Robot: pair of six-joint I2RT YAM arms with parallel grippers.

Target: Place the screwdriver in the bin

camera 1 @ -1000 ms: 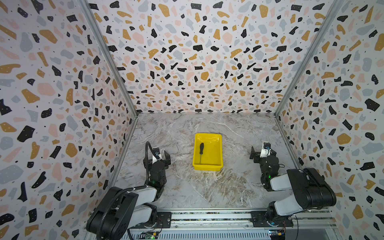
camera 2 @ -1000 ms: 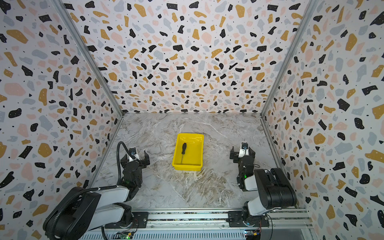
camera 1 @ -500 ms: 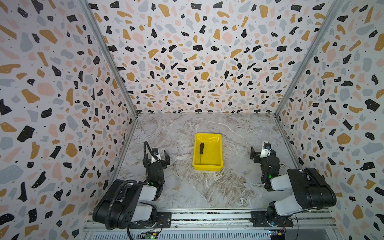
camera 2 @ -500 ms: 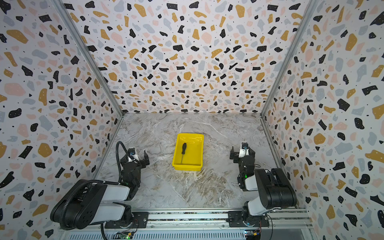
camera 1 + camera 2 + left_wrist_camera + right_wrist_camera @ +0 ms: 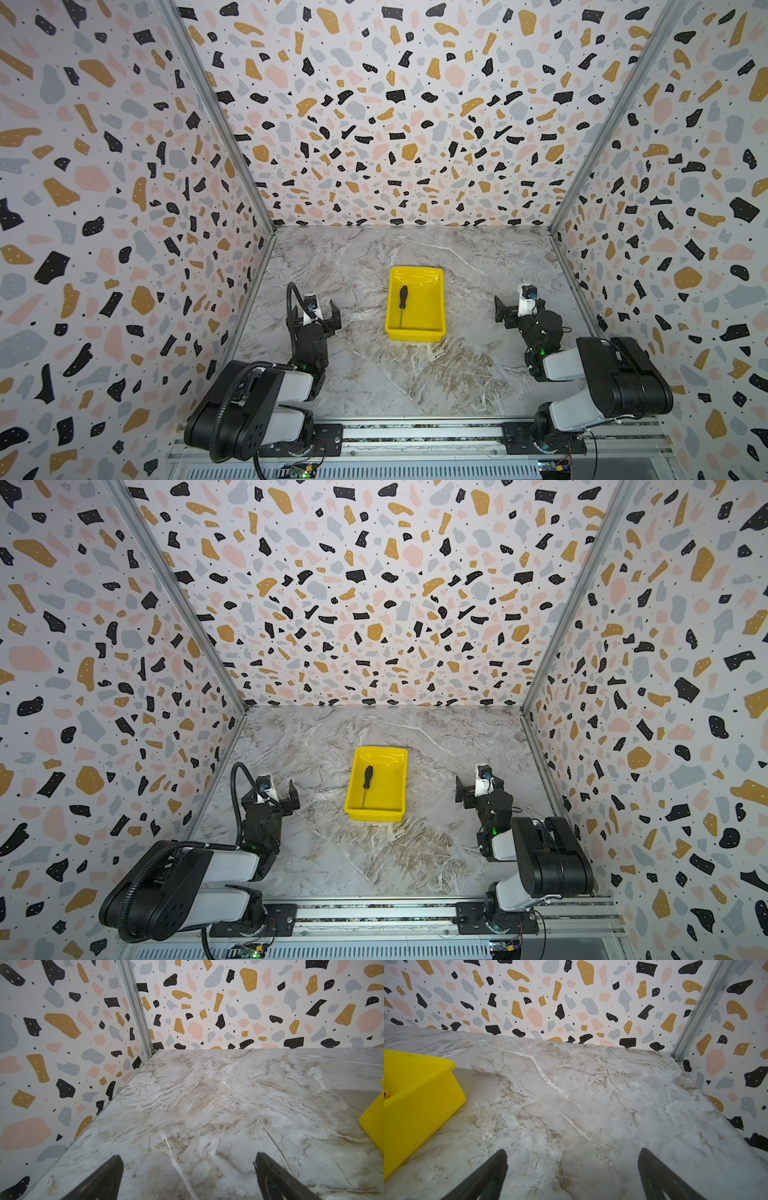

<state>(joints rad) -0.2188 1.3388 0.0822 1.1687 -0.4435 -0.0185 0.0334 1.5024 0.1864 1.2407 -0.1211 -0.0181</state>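
Screwdriver: the small screwdriver with a black bulbous handle and thin silver shaft (image 5: 402, 304) lies flat inside the bin, toward its left side. The handle points to the back wall and the tip to the near rim. Neither gripper touches it.
Bin: the bright yellow, shallow rectangular plastic tray (image 5: 432, 332) sits mid-table between the two arms.
Tabletop: the grey-brown marbled surface (image 5: 374, 374) is bare around the bin in both top views.
Left gripper (image 5: 312, 311): jaws spread wide with nothing between them, low over the tabletop and well apart from the bin.
Right gripper (image 5: 519, 308): jaws equally wide and empty, well apart from the bin on its other side.
Step in hand: the placing looks done, and both arms sit folded near their bases.
Next move: probably none is needed. At most, check that the shaft tip ends inside the near wall, as it seems to.
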